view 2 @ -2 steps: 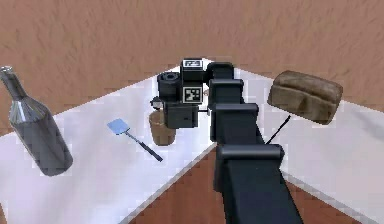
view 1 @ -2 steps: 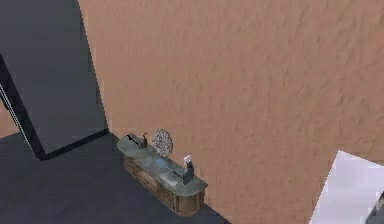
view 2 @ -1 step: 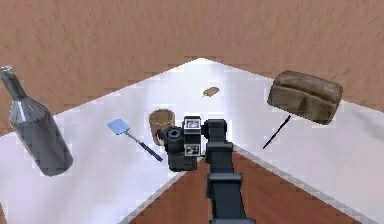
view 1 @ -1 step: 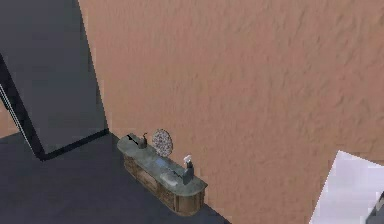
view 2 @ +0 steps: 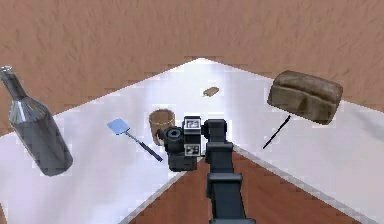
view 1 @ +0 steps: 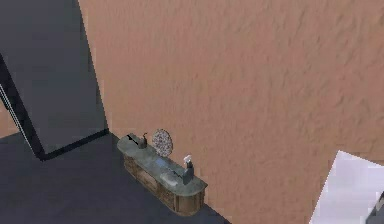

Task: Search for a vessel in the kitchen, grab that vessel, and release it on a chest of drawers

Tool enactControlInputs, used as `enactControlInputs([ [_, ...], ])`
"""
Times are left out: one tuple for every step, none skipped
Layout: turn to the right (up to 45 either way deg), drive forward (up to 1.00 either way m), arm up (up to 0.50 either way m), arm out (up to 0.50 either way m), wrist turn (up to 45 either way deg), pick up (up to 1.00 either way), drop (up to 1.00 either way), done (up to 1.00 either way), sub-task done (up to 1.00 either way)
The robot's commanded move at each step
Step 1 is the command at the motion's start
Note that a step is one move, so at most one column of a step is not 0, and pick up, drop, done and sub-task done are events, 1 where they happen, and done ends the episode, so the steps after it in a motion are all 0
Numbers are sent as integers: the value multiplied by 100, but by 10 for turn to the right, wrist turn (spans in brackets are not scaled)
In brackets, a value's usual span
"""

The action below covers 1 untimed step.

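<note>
The vessel (a small brown cup) stands on the white table, right by the tip of the claw. One cannot tell whether the claw holds anything.

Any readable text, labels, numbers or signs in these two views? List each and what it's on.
No readable text anywhere.
White squares on the arm: black marks in a pattern, no letters or digits.
Bottle: no label to be seen.
Round disc on the low cabinet: surface pattern too small to tell.
</note>
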Motion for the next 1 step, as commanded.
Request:
enactControlInputs([
  [0, 0, 10, 0, 0, 0, 0, 0, 0],
])
